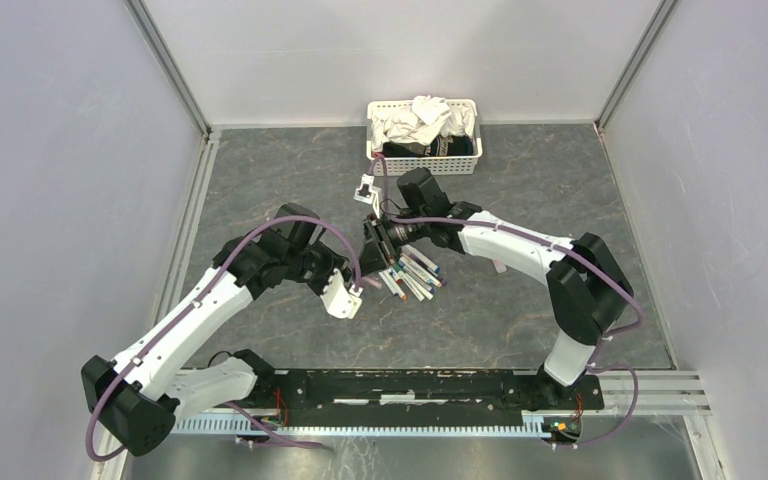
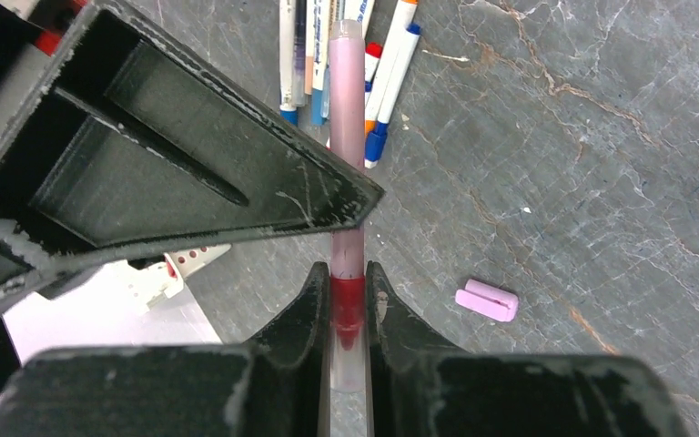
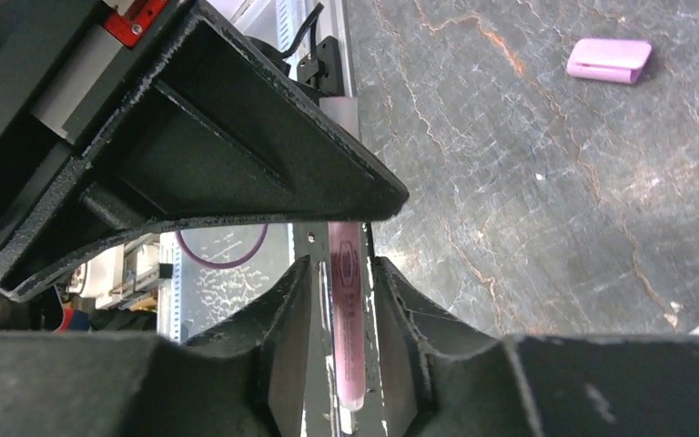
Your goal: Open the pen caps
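Note:
A thick pink pen (image 2: 347, 137) is held in the air between my two grippers, above the table. My left gripper (image 2: 349, 273) is shut on its red end, where a clear cap covers the tip. My right gripper (image 3: 339, 264) is open around the other end of the pink pen (image 3: 346, 319), with a gap on each side. From above, both grippers (image 1: 360, 288) (image 1: 375, 245) meet just left of the pile of pens (image 1: 415, 275). Those pens are white-barrelled with blue, orange and red caps (image 2: 378, 146). One loose pink cap (image 2: 487, 299) (image 3: 609, 60) lies on the table.
A white basket (image 1: 423, 160) of cloths stands at the back of the table. The small white object (image 1: 365, 188) just in front of it is a camera mount on my right gripper. Aluminium rails edge the grey marbled table on both sides.

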Action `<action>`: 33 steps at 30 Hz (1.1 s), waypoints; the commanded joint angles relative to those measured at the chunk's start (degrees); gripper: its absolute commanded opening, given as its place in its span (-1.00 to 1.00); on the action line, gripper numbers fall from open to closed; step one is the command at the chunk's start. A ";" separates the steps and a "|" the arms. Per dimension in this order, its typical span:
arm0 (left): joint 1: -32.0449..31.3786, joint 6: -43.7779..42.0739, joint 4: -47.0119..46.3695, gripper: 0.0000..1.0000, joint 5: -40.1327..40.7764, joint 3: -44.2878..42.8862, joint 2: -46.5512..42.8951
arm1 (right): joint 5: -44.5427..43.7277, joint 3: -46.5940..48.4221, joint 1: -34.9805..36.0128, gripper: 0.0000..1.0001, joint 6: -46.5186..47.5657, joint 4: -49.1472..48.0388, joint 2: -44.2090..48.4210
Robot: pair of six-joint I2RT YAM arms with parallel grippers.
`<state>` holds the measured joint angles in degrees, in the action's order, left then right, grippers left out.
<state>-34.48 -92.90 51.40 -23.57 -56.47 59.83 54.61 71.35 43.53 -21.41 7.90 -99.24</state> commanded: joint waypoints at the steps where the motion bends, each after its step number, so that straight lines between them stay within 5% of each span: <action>1: -0.65 0.38 -2.73 -0.96 0.12 0.11 -0.68 | 2.56 2.35 1.41 -0.20 -2.85 -5.95 -1.26; 5: -0.59 3.15 -2.58 -0.95 -0.12 -1.00 -0.21 | 2.86 2.03 1.69 -0.27 -3.18 -6.64 -2.74; 10: -0.59 4.51 -1.06 -0.95 1.74 -2.03 0.74 | 2.40 0.35 0.84 -1.00 -1.78 -6.25 -1.87; 14: 1.54 4.40 -2.01 -0.96 8.43 -1.48 3.26 | 0.82 -3.79 -1.45 -1.00 2.85 -2.12 0.90; 21: 13.16 -2.36 -2.05 -0.96 5.83 -2.83 7.06 | -0.72 -13.86 -5.99 -1.00 8.78 2.29 5.53; 26: 14.60 -3.04 -3.50 -0.96 6.00 -2.27 7.75 | -1.23 -16.13 -8.03 -1.00 11.77 4.98 7.22; 30: 14.49 1.55 -4.90 -0.95 5.47 -1.82 9.14 | -5.19 -15.37 -11.69 -1.00 13.27 7.32 8.56; 33: 14.36 11.05 -5.27 -0.96 3.77 -3.38 12.57 | -15.90 -14.22 -16.41 -1.00 13.73 10.30 9.33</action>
<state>-19.75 -91.33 47.35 -18.72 -57.49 68.75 50.13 54.52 32.25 -10.41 14.98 -93.08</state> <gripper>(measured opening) 0.166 0.073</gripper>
